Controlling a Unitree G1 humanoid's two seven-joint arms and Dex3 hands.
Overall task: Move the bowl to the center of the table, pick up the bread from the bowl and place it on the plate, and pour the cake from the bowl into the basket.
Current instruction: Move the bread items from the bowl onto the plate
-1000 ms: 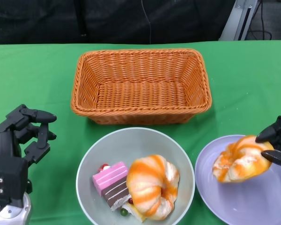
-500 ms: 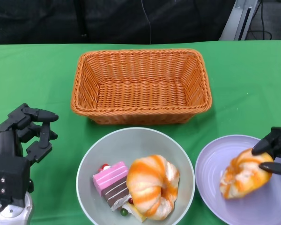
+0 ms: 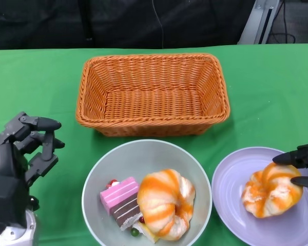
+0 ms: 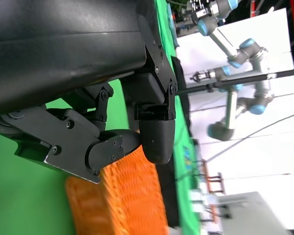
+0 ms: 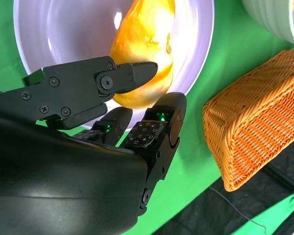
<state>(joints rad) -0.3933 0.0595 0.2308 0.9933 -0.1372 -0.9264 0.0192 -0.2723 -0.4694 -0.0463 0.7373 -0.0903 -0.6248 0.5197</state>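
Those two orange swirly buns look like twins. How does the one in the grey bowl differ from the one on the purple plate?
The bun in the bowl shares the grey bowl with a pink and brown cake slice that touches it; the bun on the plate lies alone on the purple plate. No hand is near the bowl bun, while the right hand sits right at the plate bun. Both are round, with orange and cream swirls.
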